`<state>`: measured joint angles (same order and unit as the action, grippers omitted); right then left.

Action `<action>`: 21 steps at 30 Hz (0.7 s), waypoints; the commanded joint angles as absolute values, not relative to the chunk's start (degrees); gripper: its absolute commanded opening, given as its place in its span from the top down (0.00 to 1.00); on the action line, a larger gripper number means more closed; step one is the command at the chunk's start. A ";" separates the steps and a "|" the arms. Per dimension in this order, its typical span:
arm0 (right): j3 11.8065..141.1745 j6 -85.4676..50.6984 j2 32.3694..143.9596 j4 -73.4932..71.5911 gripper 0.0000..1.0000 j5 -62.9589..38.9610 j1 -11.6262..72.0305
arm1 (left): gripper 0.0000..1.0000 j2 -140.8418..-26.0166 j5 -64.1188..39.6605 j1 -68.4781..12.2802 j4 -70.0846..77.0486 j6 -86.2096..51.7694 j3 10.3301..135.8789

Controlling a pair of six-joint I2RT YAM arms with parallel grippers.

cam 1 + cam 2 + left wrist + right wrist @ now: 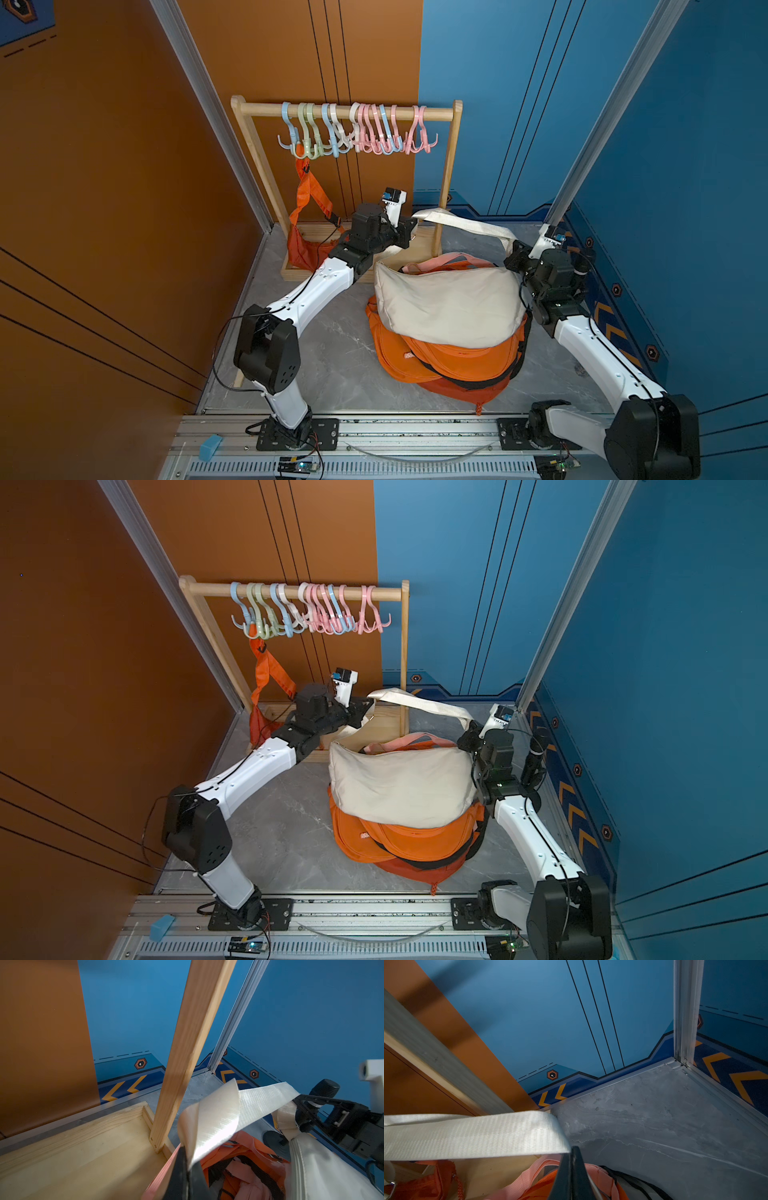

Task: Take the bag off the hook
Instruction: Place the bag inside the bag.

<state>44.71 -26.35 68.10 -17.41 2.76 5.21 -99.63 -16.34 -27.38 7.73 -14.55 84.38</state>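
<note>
The cream bag (449,307) (399,783) lies on a heap of orange bags, clear of the hooks (357,129) on the wooden rack. Its white strap (465,226) (419,704) stretches above it between both grippers. My left gripper (413,226) (368,706) (188,1159) is shut on one end of the strap (218,1115), beside the rack's right post. My right gripper (513,251) (467,737) (573,1151) is shut on the other end of the strap (477,1134). An orange bag (307,249) hangs by its strap from a green hook (307,143) at the rack's left.
The wooden rack (349,110) stands at the back with its tray base (83,1147) and right post (187,1053). The orange bags (449,361) fill the middle of the grey floor (664,1115). Orange and blue walls close in on both sides.
</note>
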 commanded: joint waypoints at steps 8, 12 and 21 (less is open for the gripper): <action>41.02 -30.06 72.95 -22.93 0.90 8.11 3.43 | 0.83 -106.09 -14.07 -26.89 10.19 -17.75 85.50; 41.11 -30.11 74.13 -23.38 0.75 7.89 3.01 | 0.64 -107.51 -14.00 -27.01 10.13 -18.09 85.45; 41.30 -30.29 74.09 -23.40 0.28 6.81 2.29 | 0.36 -104.54 -11.56 -27.59 11.69 -17.92 82.59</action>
